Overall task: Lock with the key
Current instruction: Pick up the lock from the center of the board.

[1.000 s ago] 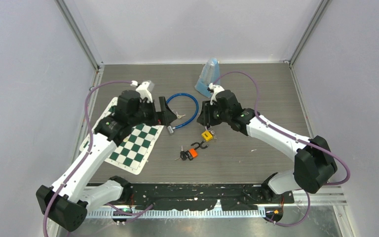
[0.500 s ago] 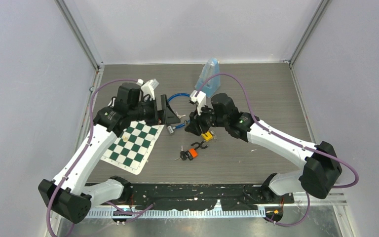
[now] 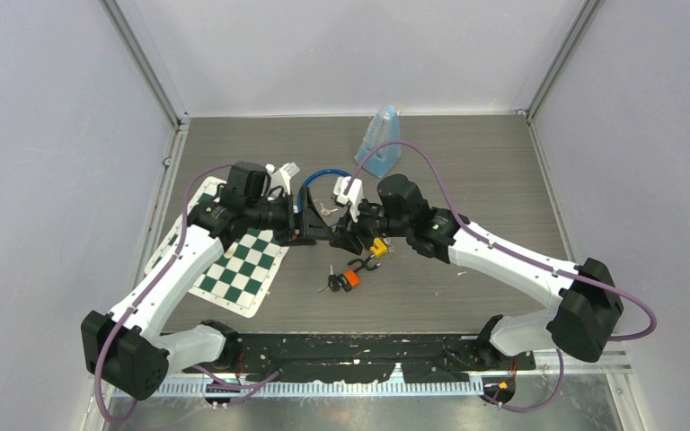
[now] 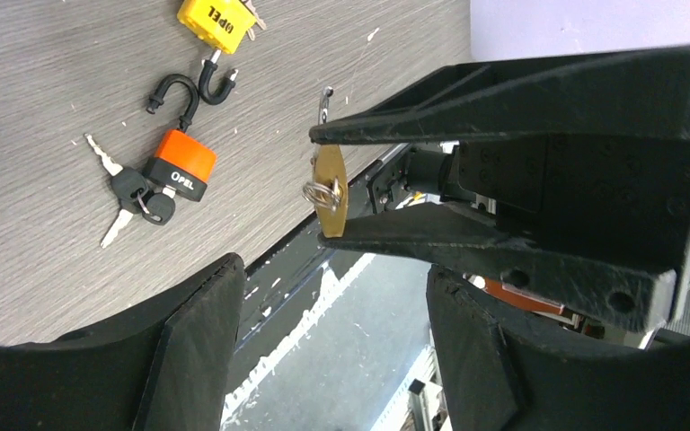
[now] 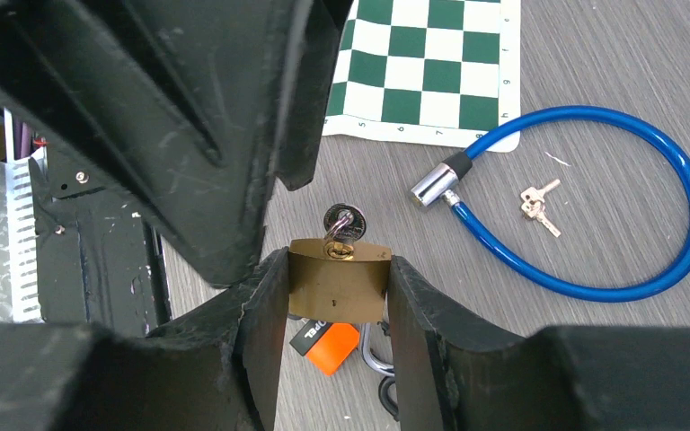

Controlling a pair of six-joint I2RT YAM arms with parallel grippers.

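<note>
My right gripper (image 5: 337, 267) is shut on a brass padlock (image 5: 340, 280), gripping its two sides above the table. A key (image 5: 345, 220) with a ring sticks out of the padlock's end, pointing at the left arm. In the left wrist view the padlock (image 4: 331, 190) shows edge-on between the right gripper's black fingers (image 4: 503, 90). My left gripper (image 4: 332, 332) is open with nothing between its fingers, and the key lies just beyond its tips. From above, the left gripper (image 3: 310, 229) and the right gripper (image 3: 346, 232) meet tip to tip at mid-table, hiding the padlock.
An orange padlock (image 4: 180, 166) with black keys and a yellow padlock (image 4: 216, 22) lie open on the table below the grippers. A blue cable lock (image 5: 490, 238) with small keys (image 5: 535, 202), a chessboard mat (image 3: 243, 265) and a blue bottle (image 3: 379, 139) lie further back.
Both arms have swung toward each other. The right gripper has carried the brass padlock leftward. The left gripper has turned to face it, and its jaws have narrowed a little.
</note>
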